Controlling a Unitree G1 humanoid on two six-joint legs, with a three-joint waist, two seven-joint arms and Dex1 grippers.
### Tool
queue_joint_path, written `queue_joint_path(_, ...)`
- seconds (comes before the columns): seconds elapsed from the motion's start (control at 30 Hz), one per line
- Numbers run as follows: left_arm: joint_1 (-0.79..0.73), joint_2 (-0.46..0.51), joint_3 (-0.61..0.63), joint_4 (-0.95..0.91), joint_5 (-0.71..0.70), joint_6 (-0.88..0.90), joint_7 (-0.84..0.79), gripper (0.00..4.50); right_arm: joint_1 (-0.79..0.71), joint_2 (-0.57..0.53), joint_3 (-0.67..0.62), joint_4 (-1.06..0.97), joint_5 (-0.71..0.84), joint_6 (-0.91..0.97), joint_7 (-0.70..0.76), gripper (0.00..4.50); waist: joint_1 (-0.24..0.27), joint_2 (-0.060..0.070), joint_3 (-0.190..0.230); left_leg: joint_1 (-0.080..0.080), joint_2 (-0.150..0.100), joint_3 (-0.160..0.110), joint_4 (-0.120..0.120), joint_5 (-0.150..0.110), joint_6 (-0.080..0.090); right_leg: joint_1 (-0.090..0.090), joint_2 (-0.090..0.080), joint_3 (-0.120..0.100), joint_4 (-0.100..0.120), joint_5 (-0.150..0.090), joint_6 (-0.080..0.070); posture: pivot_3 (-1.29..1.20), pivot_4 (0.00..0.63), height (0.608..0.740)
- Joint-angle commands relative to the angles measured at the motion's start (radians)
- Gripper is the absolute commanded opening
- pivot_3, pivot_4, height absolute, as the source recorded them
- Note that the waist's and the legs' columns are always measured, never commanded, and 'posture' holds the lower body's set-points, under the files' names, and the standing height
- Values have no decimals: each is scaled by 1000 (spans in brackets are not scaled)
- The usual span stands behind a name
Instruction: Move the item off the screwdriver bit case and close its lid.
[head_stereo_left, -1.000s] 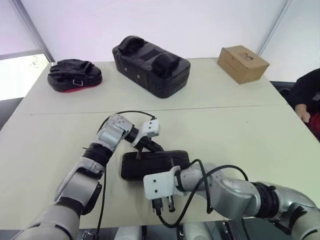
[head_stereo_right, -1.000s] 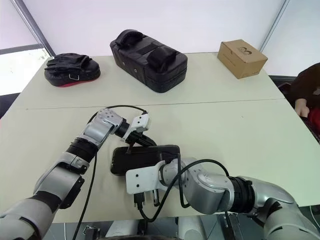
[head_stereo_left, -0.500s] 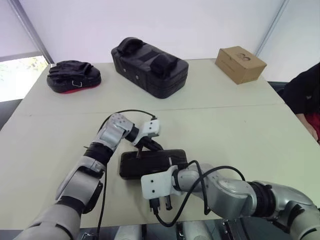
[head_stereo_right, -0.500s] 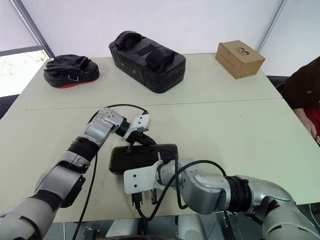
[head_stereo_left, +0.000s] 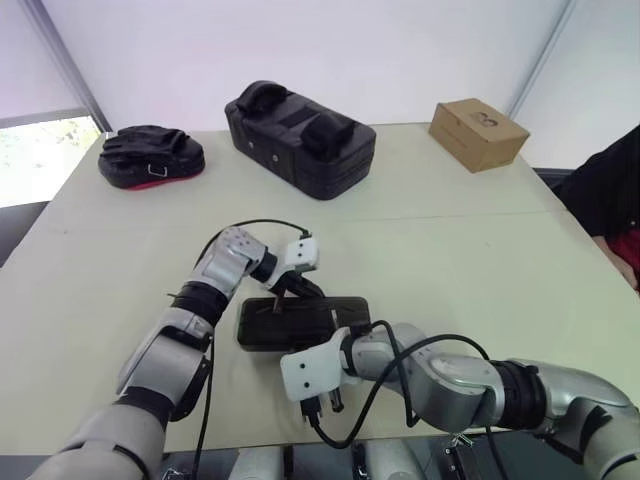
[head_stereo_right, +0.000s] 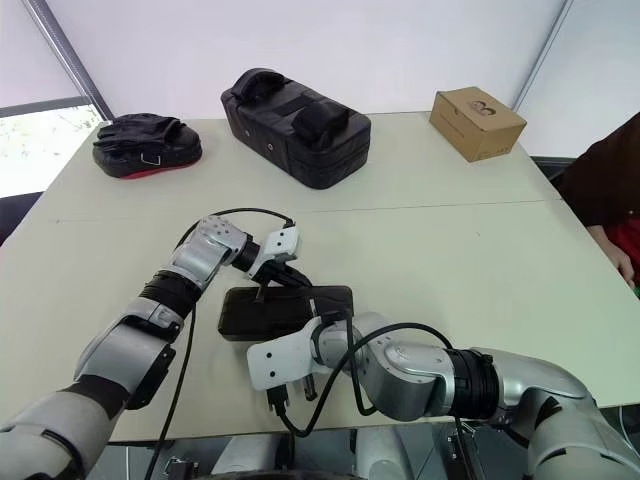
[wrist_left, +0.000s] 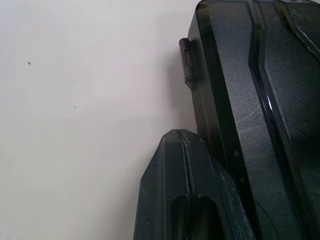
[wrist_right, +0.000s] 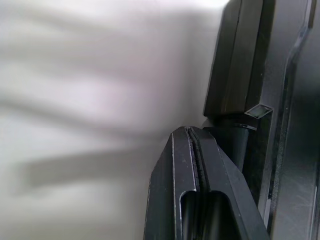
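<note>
The screwdriver bit case (head_stereo_left: 290, 325) lies flat on the table in front of me, long side across. Its smoky lid (wrist_left: 260, 100) is down on the tray, and the small black tab (wrist_left: 187, 67) shows at one long edge. My left gripper (head_stereo_left: 287, 298) is shut, its tips at the case's far long edge beside that tab. My right gripper (wrist_right: 192, 135) is shut too, its tips against the case's near edge by a small hinge block. The item is in view.
At the back of the table stand a big black padded bag (head_stereo_left: 300, 140), a black and red mitt (head_stereo_left: 150, 157) to its left and a cardboard box (head_stereo_left: 478, 133) at the right. A person's dark sleeve (head_stereo_left: 612, 185) shows at the right edge.
The camera has shifted a little. Both grippers stay shut at the case's edges. The right wrist has rolled slightly.
</note>
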Motion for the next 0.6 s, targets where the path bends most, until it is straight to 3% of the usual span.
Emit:
queue_joint_path(0.03,138,-43,-137,-3,0,37,-161,0,-94,-78,-197,279,-260,75,-228,62,0,0,0,0,1,0,0,0,0,0,1,0,0,0,0,0,150,740)
queue_joint_path(0.23,125,-45,-116,50,23,25,-106,0,-87,-83,-216,240,-204,95,-156,62,2,0,0,-1,8,0,0,0,0,-1,4,0,0,-1,-1,0,150,740)
queue_joint_path(0.6,-35,-73,-21,351,78,-191,208,0,16,-214,-345,-94,53,171,118,62,34,1,-1,-1,8,0,1,0,0,3,2,-1,-11,-1,1,0,150,740)
